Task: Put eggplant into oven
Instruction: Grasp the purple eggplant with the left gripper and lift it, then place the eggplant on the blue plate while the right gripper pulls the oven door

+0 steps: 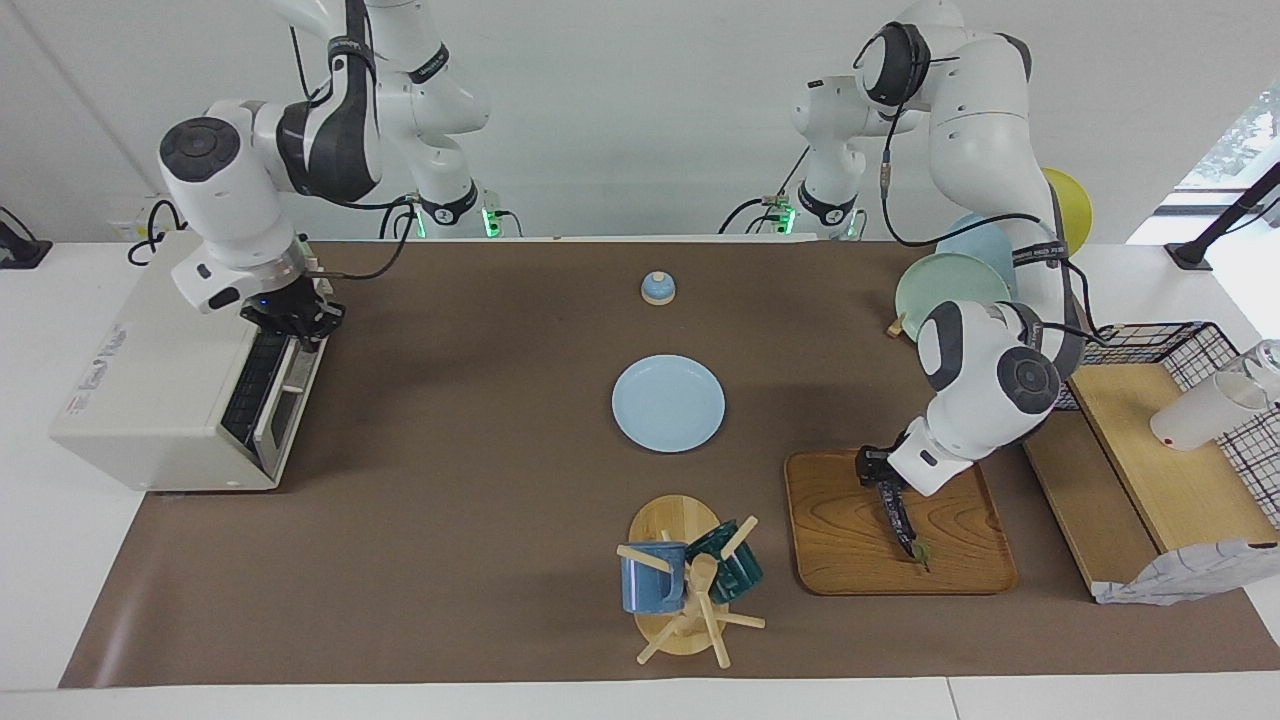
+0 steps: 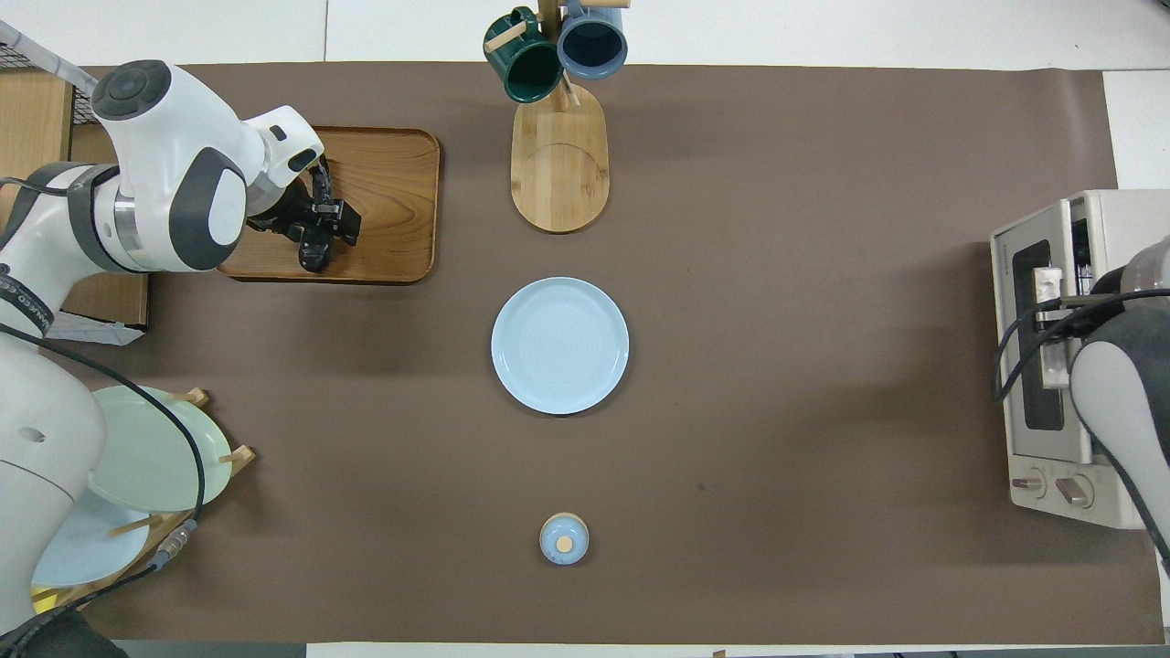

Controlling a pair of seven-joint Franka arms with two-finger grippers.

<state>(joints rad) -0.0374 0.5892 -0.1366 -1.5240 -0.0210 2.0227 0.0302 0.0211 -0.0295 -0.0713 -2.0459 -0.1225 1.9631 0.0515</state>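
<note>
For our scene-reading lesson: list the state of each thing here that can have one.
Off-white boxy toaster oven: glass door ajar, tipped partly down.
Right gripper: shut on the door's metal handle.
Slender dark purple eggplant: lying on the wooden tray.
Left gripper: closing on the eggplant.
Blue mug and green mug: hanging on the wooden mug tree.
Round pale blue plate: empty.

I see the oven (image 1: 170, 400) at the right arm's end of the table (image 1: 480, 520), the eggplant (image 1: 900, 520) on the wooden tray (image 1: 850, 550) toward the left arm's end. The plate (image 1: 668, 403) sits mid-table, the mug tree (image 1: 690, 585) at the edge farthest from the robots.
</note>
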